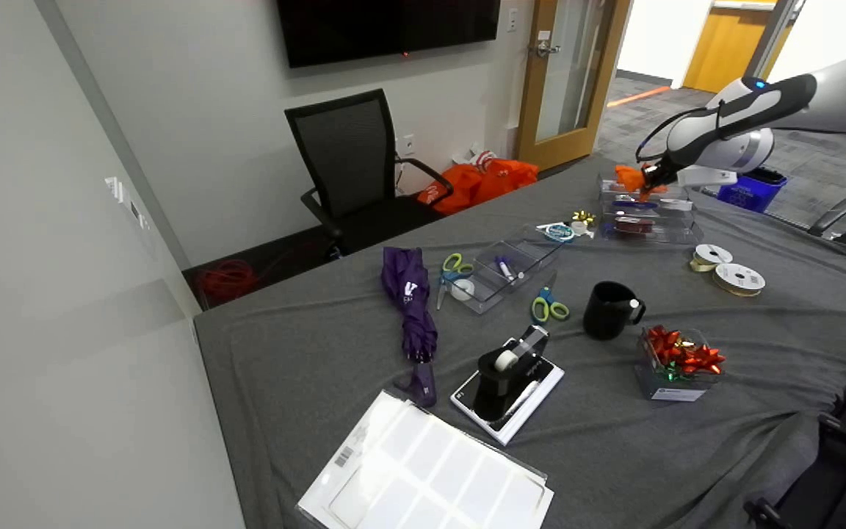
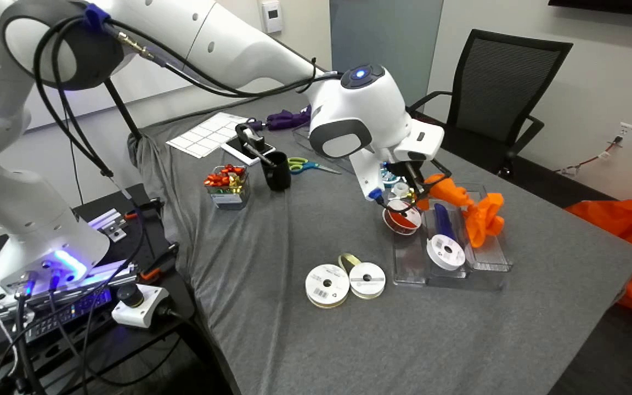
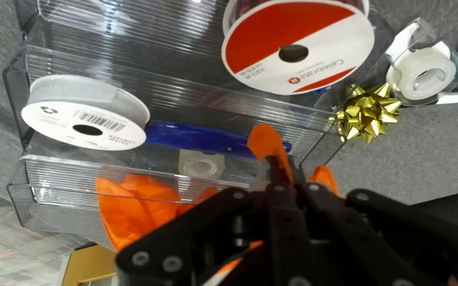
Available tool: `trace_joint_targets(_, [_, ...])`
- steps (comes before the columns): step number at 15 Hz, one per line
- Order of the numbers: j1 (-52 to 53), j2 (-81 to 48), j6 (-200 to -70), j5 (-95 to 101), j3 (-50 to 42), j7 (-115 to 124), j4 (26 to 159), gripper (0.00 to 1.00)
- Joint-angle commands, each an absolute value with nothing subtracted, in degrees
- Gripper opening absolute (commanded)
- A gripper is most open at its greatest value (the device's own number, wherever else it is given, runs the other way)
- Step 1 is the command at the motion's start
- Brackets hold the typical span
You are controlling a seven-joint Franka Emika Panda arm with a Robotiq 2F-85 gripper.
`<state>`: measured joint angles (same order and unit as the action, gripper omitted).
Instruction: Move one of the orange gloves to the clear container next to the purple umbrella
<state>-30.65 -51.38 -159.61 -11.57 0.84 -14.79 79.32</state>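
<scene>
While your gripper (image 3: pixel 280 174) clamps an orange glove (image 3: pixel 266 141), note 1 purple umbrella (image 1: pixel 414 308) | 1 clear container (image 1: pixel 493 295), right of it | 2 scissors (image 1: pixel 454 277), 1 between them | 4 ribbon spools (image 2: pixel 340 288)

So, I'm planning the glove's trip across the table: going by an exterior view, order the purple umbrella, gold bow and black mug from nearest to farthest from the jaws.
In an exterior view:
1. Gold bow, just left of the clear organizer.
2. Black mug, below and right of the clear container.
3. Purple umbrella, left of that container.
</scene>
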Motion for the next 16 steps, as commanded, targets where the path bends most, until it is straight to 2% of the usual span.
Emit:
trace_joint_targets(1, [-30.8,-51.7,-159.4,-11.3,1.0,-14.6,78.9,0.01])
trace_joint_targets(5, [-31.1,-50.9,-159.8,-11.5,1.7,-15.4,79.9,0.0])
trace_joint_targets(10, [-33.4,-43.0,-162.0,-12.1,7.6,-23.1,91.1,0.0])
trace_joint_targets(16, [-40.5,-34.9,-159.8,-16.8,21.4,-35.9,101.9,0.0])
